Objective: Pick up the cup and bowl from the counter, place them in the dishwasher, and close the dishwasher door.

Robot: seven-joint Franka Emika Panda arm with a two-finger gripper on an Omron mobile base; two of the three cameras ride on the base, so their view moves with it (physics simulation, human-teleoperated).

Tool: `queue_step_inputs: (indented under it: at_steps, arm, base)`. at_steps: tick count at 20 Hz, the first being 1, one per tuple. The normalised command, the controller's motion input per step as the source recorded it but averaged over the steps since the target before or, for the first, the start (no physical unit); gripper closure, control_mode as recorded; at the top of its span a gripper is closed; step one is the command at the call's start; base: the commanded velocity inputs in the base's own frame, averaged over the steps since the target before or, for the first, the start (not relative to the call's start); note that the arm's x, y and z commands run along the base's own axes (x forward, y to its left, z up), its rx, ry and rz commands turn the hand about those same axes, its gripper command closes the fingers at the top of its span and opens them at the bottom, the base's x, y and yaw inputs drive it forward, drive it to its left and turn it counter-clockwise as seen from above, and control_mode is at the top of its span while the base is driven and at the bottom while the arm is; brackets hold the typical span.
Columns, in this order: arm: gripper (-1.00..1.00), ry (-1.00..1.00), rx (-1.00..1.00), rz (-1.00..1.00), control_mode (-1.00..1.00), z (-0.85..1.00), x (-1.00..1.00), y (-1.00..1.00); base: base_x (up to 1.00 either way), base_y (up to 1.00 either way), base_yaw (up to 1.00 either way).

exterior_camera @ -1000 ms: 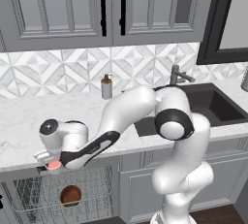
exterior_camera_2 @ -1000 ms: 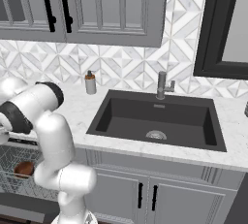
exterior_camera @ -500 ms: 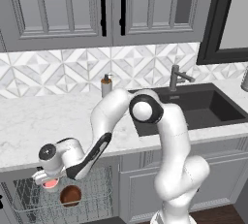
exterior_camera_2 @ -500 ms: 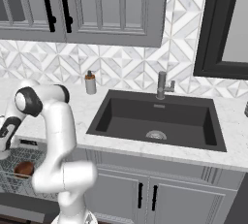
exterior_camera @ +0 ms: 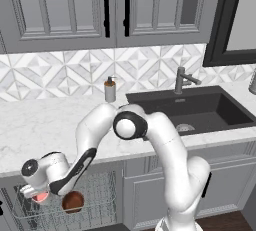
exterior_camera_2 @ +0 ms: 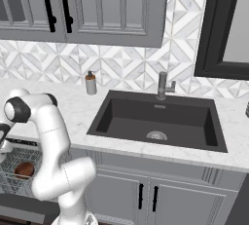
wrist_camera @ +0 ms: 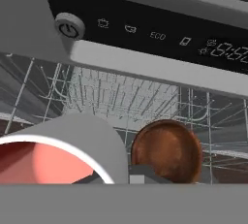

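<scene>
end effector (exterior_camera: pixel 36 195) is gripping the cup (exterior_camera: pixel 41 196), jaws closed on its rim, low over the dishwasher (exterior_camera: pixel 95 202) rack | cup is hanging just beside the bowl (exterior_camera: pixel 73 201) | bowl is sitting in the rack, below the bench (exterior_camera: pixel 45 125) edge

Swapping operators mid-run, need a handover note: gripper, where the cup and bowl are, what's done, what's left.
Gripper: shut on the short light-grey cup with the salmon-red inside, held low over the grey wire rack of the open dishwasher.
Small round reddish-brown wooden bowl: already in the rack, beside the cup.
White marble counter: a grey soap dispenser stands at the back.
Done: bowl loaded, cup brought to the rack.
Left: set the cup down in the rack, open the fingers, pull back, close the dishwasher door.
</scene>
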Motion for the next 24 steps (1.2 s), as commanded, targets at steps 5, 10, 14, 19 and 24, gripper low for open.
queue_step_inputs:
  at_steps: [5,10,14,19,24]
  arm:
    - [1.0,0.11,-0.07,0.0,-1.0,-0.49,0.84,0.36]
    - [1.0,0.0,-0.03,0.0,-1.0,-0.83,0.25,0.15]
    - [1.0,0.0,-0.02,0.0,-1.0,-0.39,0.2,0.02]
    - [1.0,-0.11,0.0,0.0,-1.0,-0.05,0.24,0.0]
    - [1.0,-0.18,0.0,0.0,-1.0,-0.14,0.32,0.05]
  base:
    - [0.0,0.0,0.0]
    - [0.0,0.0,0.0]
    - [0.0,0.0,0.0]
    - [0.0,0.0,0.0]
    - [0.0,0.0,0.0]
